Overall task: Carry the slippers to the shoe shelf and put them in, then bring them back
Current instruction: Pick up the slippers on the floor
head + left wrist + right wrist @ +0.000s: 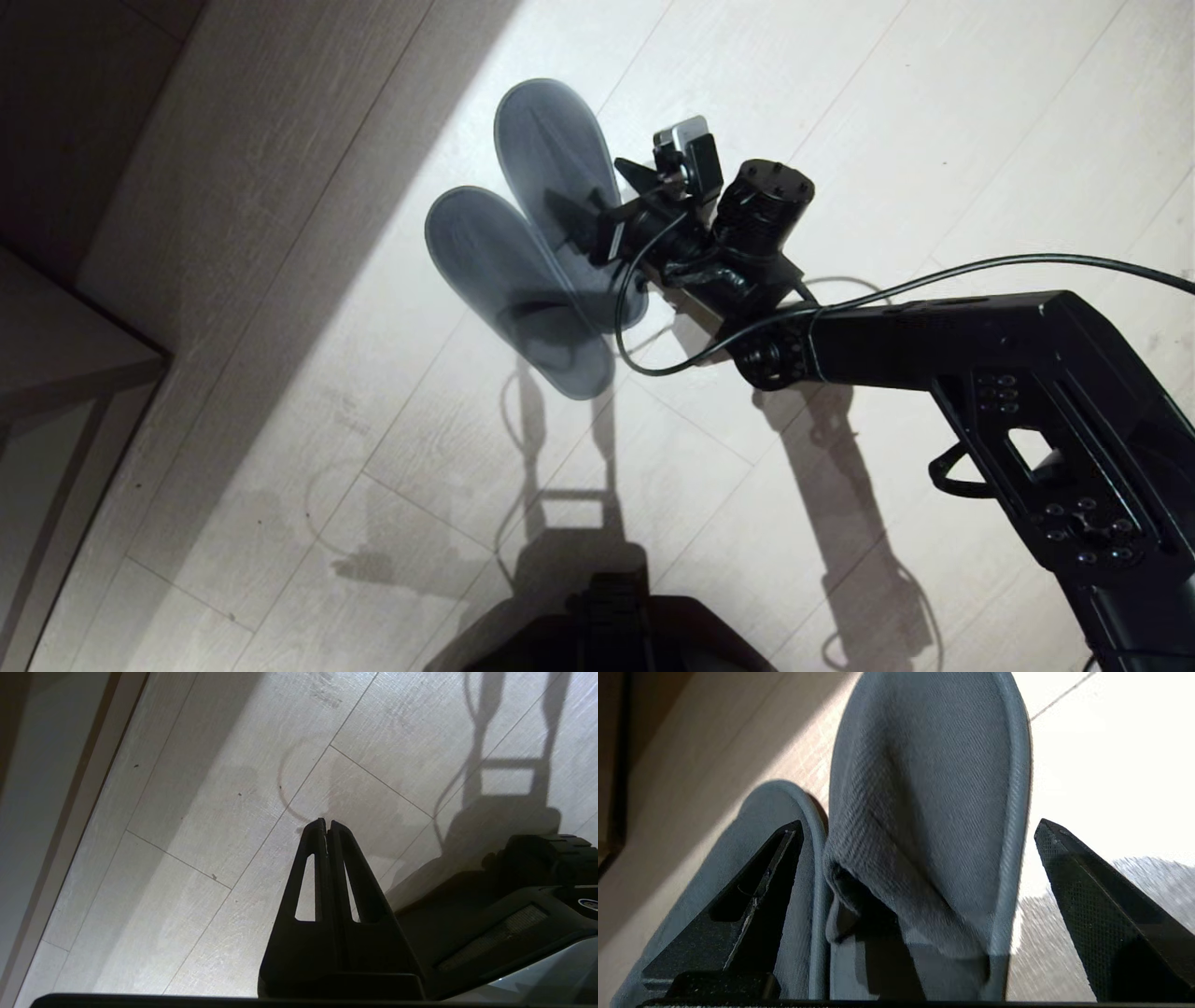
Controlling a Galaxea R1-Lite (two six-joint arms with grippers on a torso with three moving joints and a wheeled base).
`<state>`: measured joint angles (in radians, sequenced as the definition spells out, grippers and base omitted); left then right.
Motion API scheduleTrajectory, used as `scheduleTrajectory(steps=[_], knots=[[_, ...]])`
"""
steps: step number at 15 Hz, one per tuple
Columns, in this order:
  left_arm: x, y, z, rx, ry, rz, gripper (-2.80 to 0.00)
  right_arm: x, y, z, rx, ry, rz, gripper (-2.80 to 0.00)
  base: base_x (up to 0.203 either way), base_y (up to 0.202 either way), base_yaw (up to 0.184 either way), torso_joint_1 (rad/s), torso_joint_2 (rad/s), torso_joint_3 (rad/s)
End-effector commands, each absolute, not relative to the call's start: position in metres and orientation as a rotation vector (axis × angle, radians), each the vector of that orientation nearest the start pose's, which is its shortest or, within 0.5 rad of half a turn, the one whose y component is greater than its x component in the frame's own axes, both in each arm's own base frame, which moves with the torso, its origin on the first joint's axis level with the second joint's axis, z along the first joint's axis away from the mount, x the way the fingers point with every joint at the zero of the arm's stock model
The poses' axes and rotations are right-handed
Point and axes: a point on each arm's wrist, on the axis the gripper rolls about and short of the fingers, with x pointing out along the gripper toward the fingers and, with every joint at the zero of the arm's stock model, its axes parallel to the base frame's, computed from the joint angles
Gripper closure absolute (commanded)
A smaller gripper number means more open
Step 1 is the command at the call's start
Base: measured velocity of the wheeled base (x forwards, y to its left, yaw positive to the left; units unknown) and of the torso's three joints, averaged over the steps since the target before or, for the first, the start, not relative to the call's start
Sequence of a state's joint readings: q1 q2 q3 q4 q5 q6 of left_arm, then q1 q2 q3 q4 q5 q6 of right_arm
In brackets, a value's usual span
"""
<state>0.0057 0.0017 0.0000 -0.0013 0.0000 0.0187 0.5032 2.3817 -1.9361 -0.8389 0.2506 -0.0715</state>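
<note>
1. The slippers lie side by side on the floor, touching, one farther than the other.
2. The right gripper is over them, reaching in from the right.
3. A furniture edge stands at the far left.
4. The left gripper hangs above bare floor.

Hard light floods the floor from two o'clock, glaring white. Sharp shadows fall toward seven o'clock. The slippers look slightly blurred.

The slippers were matt woven cloth with smooth piped edges; the floor was pale, grained wood-look planks.
</note>
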Motion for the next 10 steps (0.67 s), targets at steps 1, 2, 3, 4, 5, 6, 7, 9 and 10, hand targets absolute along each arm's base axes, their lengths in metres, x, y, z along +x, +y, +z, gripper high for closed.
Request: scheduleTrajectory(steps=[1, 2, 3, 4, 5, 6, 7, 9, 10], knots=[[-0.023, 0.000, 0.076, 0.018, 0.000, 0.006, 0.00, 0.418, 0.238, 0.265, -0.024, -0.464, 0.714, -2.80, 0.000, 0.000, 0.000, 0.000, 0.00, 0.000], [-0.023, 0.000, 0.076, 0.019, 0.000, 0.006, 0.00, 0.407, 0.236, 0.270, -0.039, -0.450, 0.701, -2.80, 0.000, 0.000, 0.000, 0.000, 0.00, 0.000], [-0.023, 0.000, 0.076, 0.019, 0.000, 0.006, 0.00, 0.394, 0.234, 0.276, -0.052, -0.441, 0.691, -2.80, 0.000, 0.000, 0.000, 0.000, 0.00, 0.000], [-0.023, 0.000, 0.076, 0.020, 0.000, 0.006, 0.00, 0.380, 0.232, 0.282, -0.059, -0.434, 0.688, -2.80, 0.000, 0.000, 0.000, 0.000, 0.00, 0.000], [-0.023, 0.000, 0.076, 0.021, 0.000, 0.006, 0.00, 0.369, 0.230, 0.288, -0.062, -0.437, 0.688, -2.80, 0.000, 0.000, 0.000, 0.000, 0.00, 0.000], [-0.023, 0.000, 0.076, 0.020, 0.000, 0.006, 0.00, 0.360, 0.230, 0.292, -0.070, -0.440, 0.689, -2.80, 0.000, 0.000, 0.000, 0.000, 0.00, 0.000], [-0.023, 0.000, 0.076, 0.021, 0.000, 0.008, 0.00, 0.353, 0.229, 0.294, -0.087, -0.444, 0.688, -2.80, 0.000, 0.000, 0.000, 0.000, 0.00, 0.000], [-0.023, 0.000, 0.076, 0.021, 0.000, 0.006, 0.00, 0.338, 0.237, 0.295, -0.087, -0.432, 0.707, -2.80, 0.000, 0.000, 0.000, 0.000, 0.00, 0.000], [-0.023, 0.000, 0.076, 0.020, 0.000, 0.007, 0.00, 0.333, 0.244, 0.294, -0.080, -0.420, 0.706, -2.80, 0.000, 0.000, 0.000, 0.000, 0.00, 0.000]])
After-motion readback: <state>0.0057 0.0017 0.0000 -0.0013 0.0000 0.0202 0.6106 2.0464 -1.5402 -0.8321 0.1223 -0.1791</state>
